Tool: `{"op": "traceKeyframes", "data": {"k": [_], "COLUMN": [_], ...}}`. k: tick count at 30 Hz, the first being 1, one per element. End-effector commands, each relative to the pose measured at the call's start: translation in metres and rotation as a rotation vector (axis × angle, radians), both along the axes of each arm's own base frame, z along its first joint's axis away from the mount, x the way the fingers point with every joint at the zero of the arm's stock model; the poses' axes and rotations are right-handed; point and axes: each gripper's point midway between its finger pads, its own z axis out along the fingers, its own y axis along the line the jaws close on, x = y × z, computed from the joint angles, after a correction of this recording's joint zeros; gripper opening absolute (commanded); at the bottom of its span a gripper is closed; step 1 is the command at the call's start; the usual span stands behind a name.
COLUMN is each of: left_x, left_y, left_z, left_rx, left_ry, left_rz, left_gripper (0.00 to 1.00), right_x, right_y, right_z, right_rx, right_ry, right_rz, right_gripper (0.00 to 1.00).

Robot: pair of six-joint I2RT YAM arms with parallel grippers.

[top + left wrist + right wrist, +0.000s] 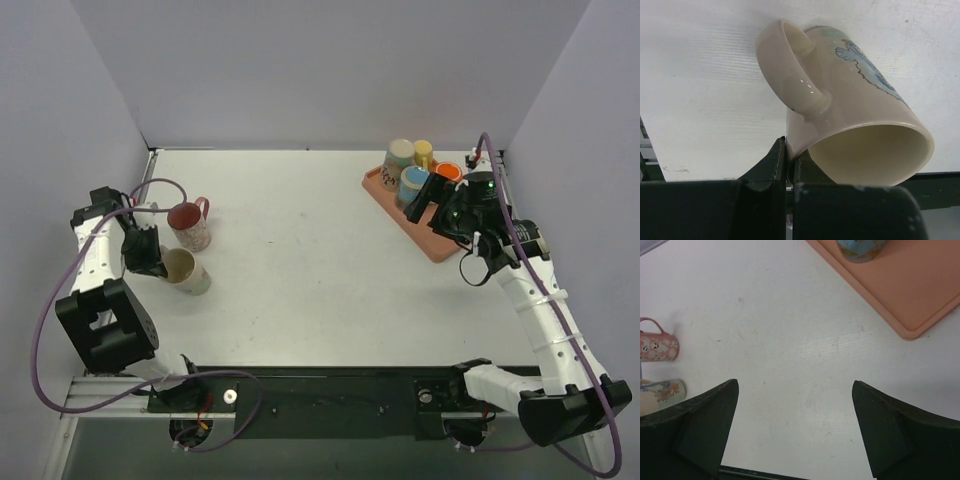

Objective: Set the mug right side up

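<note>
A cream mug (pixel 860 115) with a blue drawing stands upright on the white table, its mouth facing the left wrist camera and its handle (pixel 790 65) up and to the left. My left gripper (pixel 790 145) is shut on the mug's rim, one finger inside and one outside. From above, this mug (pixel 186 270) sits at the left of the table with the left gripper (pixel 155 262) beside it. My right gripper (pixel 795 385) hangs open over bare table with nothing between its fingers; in the top view the right gripper (pixel 422 205) is by the tray.
A pink patterned mug (pixel 190 225) with a red inside stands upright just behind the cream one. At the back right, an orange tray (pixel 435 245) holds several cups, among them a blue one (pixel 412 183). Walls enclose the table on three sides.
</note>
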Motion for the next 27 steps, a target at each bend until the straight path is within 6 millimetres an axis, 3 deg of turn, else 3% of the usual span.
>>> {"op": "traceKeyframes", "data": {"k": [1, 4, 7, 10, 11, 15, 17, 18, 19, 20, 23, 27], "left_x": [0.010, 0.015, 0.022, 0.029, 0.030, 0.033, 0.033, 0.033, 0.032, 0.032, 0.031, 0.039], "left_y": [0.013, 0.014, 0.020, 0.025, 0.026, 0.030, 0.031, 0.031, 0.031, 0.032, 0.038, 0.046], "left_z": [-0.007, -0.003, 0.007, 0.018, 0.022, 0.032, 0.038, 0.040, 0.041, 0.044, 0.053, 0.091], "left_rx": [0.017, 0.014, 0.048, 0.075, 0.080, 0.108, 0.116, 0.121, 0.123, 0.130, 0.170, 0.249], "left_ry": [0.045, 0.034, -0.009, -0.045, -0.055, -0.084, -0.097, -0.100, -0.101, -0.108, -0.119, -0.229], "left_rz": [0.034, 0.040, 0.040, 0.030, 0.029, 0.020, 0.017, 0.016, 0.018, 0.015, 0.020, -0.010], "left_gripper": [0.15, 0.31, 0.34, 0.40, 0.43, 0.52, 0.53, 0.54, 0.55, 0.56, 0.56, 0.57], "right_x": [0.007, 0.016, 0.027, 0.042, 0.047, 0.072, 0.086, 0.093, 0.099, 0.106, 0.125, 0.156], "right_y": [-0.034, -0.052, -0.069, -0.067, -0.081, -0.097, -0.105, -0.109, -0.111, -0.113, -0.116, -0.123], "right_z": [-0.001, -0.011, -0.017, -0.023, -0.023, -0.038, -0.043, -0.058, -0.055, -0.067, -0.071, -0.092], "right_rx": [-0.060, -0.143, -0.218, -0.183, -0.177, -0.154, -0.151, -0.142, -0.146, -0.147, -0.156, -0.181], "right_ry": [-0.030, -0.023, -0.033, -0.041, -0.047, -0.030, -0.010, 0.031, 0.027, 0.055, 0.051, 0.061], "right_rz": [-0.037, -0.023, 0.032, 0.123, 0.101, 0.135, 0.135, 0.128, 0.127, 0.131, 0.141, 0.164], "right_gripper": [0.91, 0.93, 0.93, 0.92, 0.92, 0.88, 0.85, 0.82, 0.81, 0.80, 0.80, 0.78]}}
